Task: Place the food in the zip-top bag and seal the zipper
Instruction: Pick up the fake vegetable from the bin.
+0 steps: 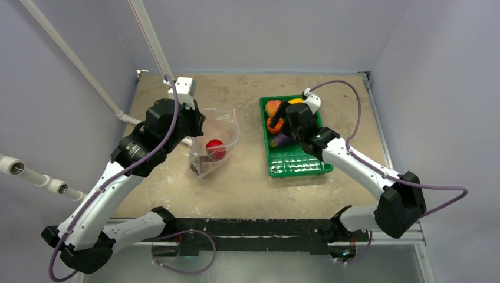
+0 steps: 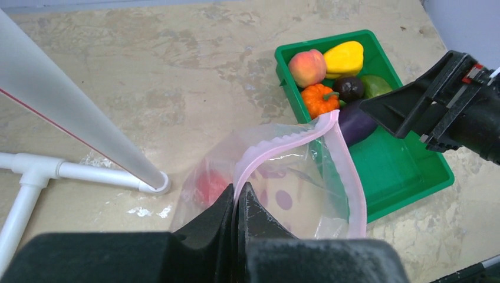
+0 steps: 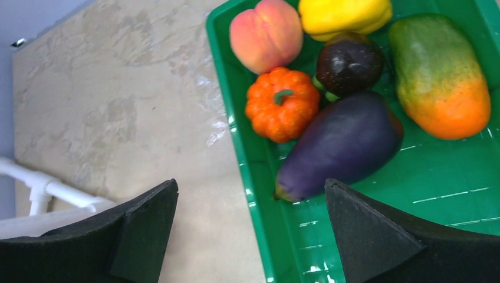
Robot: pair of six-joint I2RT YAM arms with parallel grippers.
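Left tool (image 2: 237, 199) clamped on the pink zipper (image 2: 283, 143) of the zip-top bag (image 1: 224, 125), whose mouth gapes open on the counter (image 1: 247, 183) beside the green tray (image 1: 298, 167); one red food piece (image 1: 216, 148) lies inside the bag. Right tool (image 3: 250, 188), fingers wide apart and empty, hovers over the tray's bag-side rim, above an eggplant (image 3: 342, 144), pumpkin (image 3: 282, 105), peach (image 3: 266, 34), yellow pepper (image 3: 345, 14) and dark round fruit (image 3: 349, 62) lying in the tray

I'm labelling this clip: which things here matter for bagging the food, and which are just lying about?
Part of the job: clear crinkly plastic zip-top bag; its pinkish zipper strip; red toy fruit inside it; pink-orange toy peach; yellow toy pepper; orange toy pumpkin; dark round toy fruit; purple toy eggplant; green-orange toy papaya.
Just lying about: green ribbed plastic tray; white plastic pipes.
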